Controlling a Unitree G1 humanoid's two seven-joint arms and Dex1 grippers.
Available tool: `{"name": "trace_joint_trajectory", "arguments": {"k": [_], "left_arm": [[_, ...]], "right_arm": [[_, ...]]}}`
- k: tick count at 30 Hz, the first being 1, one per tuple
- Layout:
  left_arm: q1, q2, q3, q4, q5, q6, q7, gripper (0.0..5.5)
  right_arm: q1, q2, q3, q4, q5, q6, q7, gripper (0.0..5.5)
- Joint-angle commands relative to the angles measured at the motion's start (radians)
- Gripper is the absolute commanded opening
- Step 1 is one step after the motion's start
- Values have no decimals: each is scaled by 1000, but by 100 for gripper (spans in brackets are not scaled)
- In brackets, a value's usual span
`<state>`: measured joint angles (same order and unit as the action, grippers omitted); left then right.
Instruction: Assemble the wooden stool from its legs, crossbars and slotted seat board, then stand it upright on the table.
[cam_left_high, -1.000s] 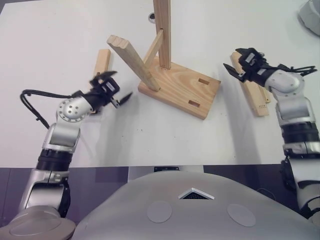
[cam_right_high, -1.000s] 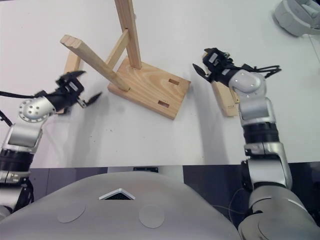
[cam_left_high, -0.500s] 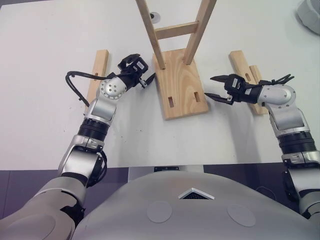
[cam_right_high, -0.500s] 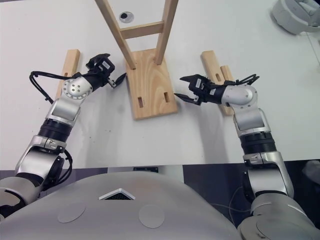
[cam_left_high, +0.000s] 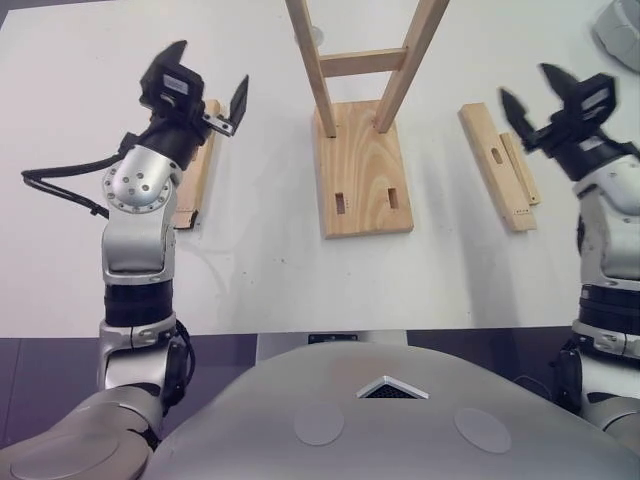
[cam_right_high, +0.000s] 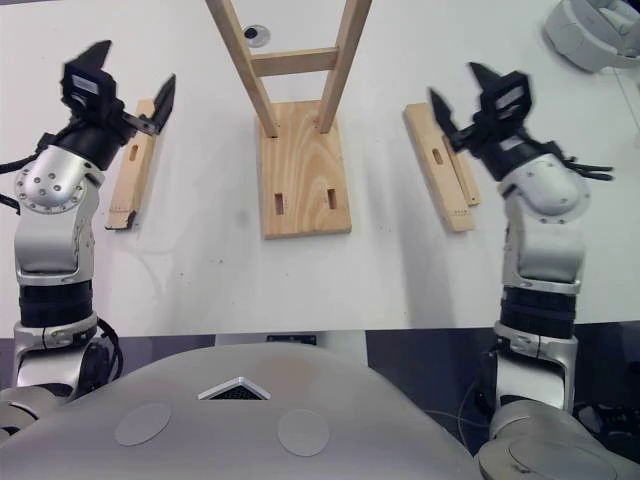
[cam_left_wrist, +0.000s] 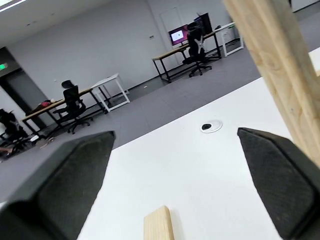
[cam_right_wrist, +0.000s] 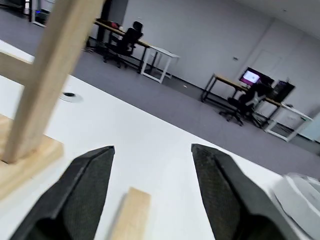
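Well, both my arms are raised off the table (cam_left_high: 270, 270), forearms upright and wrists tipped forward. My left gripper (cam_left_high: 205, 85) hangs above the far end of the loose piece (cam_right_high: 133, 175) lying on the left, fingers (cam_left_wrist: 55, 185) spread wide and holding nothing. My right gripper (cam_left_high: 530, 88) is up at a like height on the right, over the far end of the slotted piece (cam_left_high: 495, 165), its fingers (cam_right_wrist: 87, 185) only part open and empty. Between them the board (cam_left_high: 362, 175) lies flat at mid-table, long side running near to far. Two legs (cam_left_high: 308, 60) stand in its far end, joined by a crossbar (cam_left_high: 362, 62), and they splay apart as they rise past the top of the eye views. Near the board's near end are two open slots (cam_left_high: 342, 203). A thin stick (cam_left_high: 522, 170) lies touching the right side of the slotted piece. Bare table runs on both sides of the board, between it and each loose piece, and a broad bare strip lies between the board and the near edge. A round hole (cam_right_high: 257, 33) sits in the table beyond the legs, and a grey object (cam_right_high: 590, 30) rests at the far right corner.
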<state>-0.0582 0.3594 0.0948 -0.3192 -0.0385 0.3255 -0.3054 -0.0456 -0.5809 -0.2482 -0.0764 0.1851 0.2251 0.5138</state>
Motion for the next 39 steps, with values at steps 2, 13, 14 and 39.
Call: {"name": "trace_joint_trajectory", "arguments": {"k": [2, 13, 14, 39], "left_arm": [[98, -18, 17, -23, 16, 125, 56, 452], [88, -13, -9, -61, 25, 216, 65, 452], [89, -13, -9, -63, 24, 218, 65, 452], [24, -82, 83, -145, -120, 262, 65, 452]], "right_arm": [[75, -36, -2, 98, -19, 146, 7, 289], [102, -33, 10, 92, -8, 355, -5, 289], [106, -44, 25, 93, -11, 357, 18, 289], [-21, 40, -37, 48, -5, 203, -141, 134]]}}
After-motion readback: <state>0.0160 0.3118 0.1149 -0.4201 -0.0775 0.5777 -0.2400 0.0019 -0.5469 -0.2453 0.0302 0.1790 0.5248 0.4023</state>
